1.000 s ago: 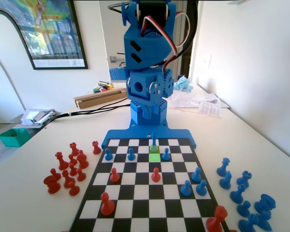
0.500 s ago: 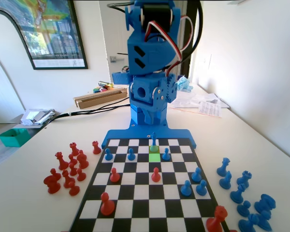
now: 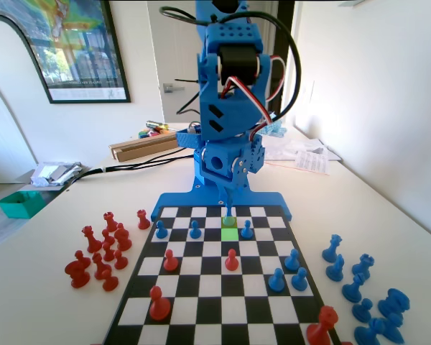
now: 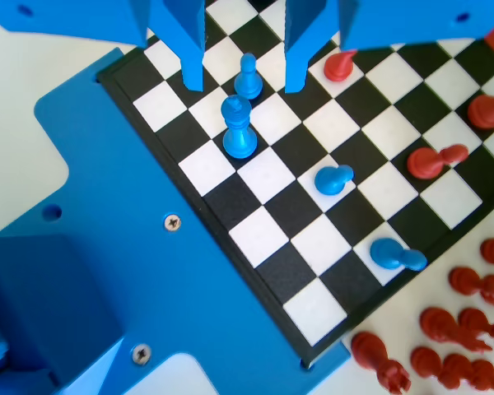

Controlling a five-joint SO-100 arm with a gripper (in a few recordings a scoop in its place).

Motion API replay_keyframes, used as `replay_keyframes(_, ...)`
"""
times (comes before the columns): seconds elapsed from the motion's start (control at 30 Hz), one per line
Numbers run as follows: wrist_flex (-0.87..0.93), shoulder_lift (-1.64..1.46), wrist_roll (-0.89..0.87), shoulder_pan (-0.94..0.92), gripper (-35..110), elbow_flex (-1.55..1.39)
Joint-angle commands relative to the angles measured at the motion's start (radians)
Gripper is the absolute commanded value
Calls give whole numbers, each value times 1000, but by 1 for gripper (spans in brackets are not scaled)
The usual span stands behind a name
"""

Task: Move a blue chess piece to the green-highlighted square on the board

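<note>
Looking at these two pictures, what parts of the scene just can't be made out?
- Fixed view: the blue chess piece is mostly covered by the lowered gripper, so contact cannot be judged.
- Wrist view: the jaws are cut off by the top edge; only their tips show.
- Fixed view: the board and a red piece are cropped by the bottom edge.

Blue chess piece [image 3: 229,213] mostly hidden behind end effector [image 3: 228,203], fixed view.

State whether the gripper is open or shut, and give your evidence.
Open: in the wrist view the gripper shows two jaws apart, empty, above the blue chess piece.
</note>
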State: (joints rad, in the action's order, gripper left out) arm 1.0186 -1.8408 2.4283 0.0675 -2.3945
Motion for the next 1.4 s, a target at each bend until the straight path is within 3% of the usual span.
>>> replay_keyframes(0.0, -35, -17, 8, 12, 16, -28)
replay_keyframes(1.03, -219, 55, 25, 17, 13, -135)
replay_keyframes(1.37, -224, 58, 63, 15, 2, -140)
